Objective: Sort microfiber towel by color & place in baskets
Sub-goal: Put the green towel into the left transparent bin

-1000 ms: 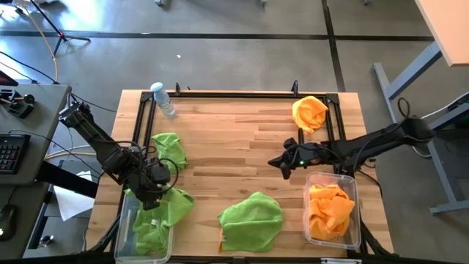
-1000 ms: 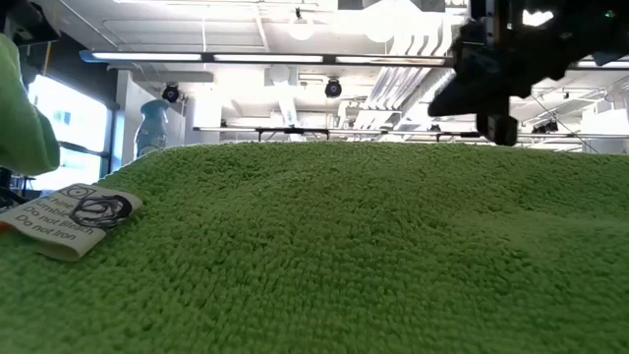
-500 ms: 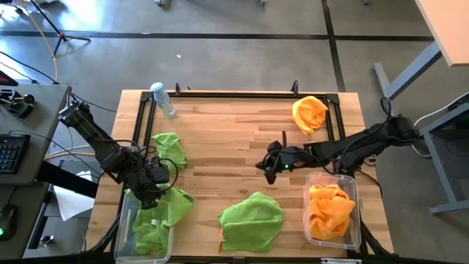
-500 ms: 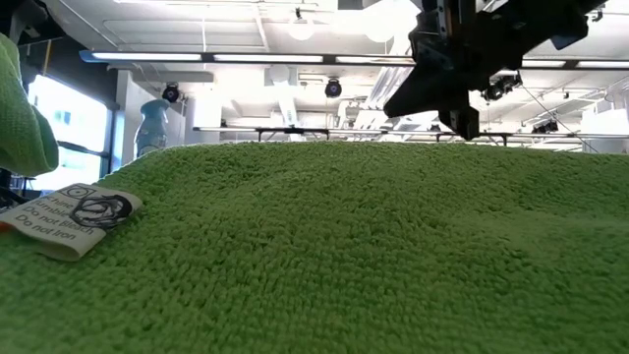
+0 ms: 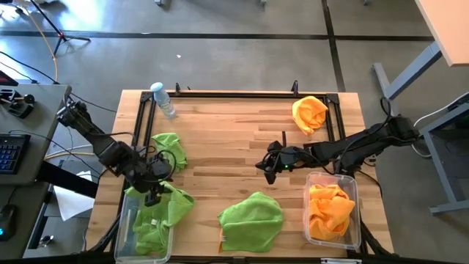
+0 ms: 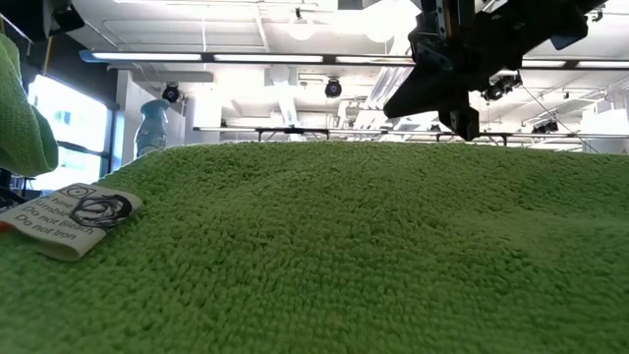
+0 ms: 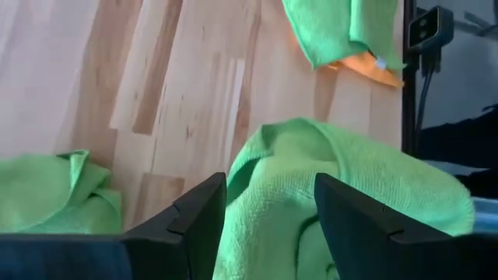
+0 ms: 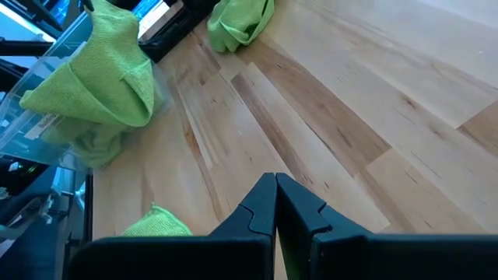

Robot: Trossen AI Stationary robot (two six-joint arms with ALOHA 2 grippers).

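Several lime green towels show: one (image 5: 170,149) lies at the left, one (image 5: 253,218) lies near the front edge and fills the low view (image 6: 324,246), and one (image 5: 174,205) is draped over the rim of the left basket (image 5: 124,235), which holds more green cloth. An orange-yellow towel (image 5: 310,112) lies at the far right. The right basket (image 5: 357,220) holds orange ones. My left gripper (image 5: 153,193) is open above the draped towel (image 7: 272,194). My right gripper (image 5: 265,169) hovers shut over bare wood (image 8: 275,180), above the front towel in the low view (image 6: 462,123). My left gripper stands open, pointing down, with one finger (image 7: 198,222) on either side of the draped green towel's raised fold (image 7: 272,155). Whether the fingers touch the cloth I cannot tell. The towel rests on the basket's rim.
A small clear water bottle (image 5: 163,99) lies at the far left corner. A black frame (image 5: 234,94) runs along the table's far and side edges. An orange edge (image 5: 221,236) peeks from under the front green towel. Bare wood lies in the table's middle.
My right gripper has moved toward the table's left, from beside the right basket out over the middle, then stopped; it has stayed shut. My left arm has drawn back slightly toward the far edge, while the draped towel has stayed on the basket's rim.
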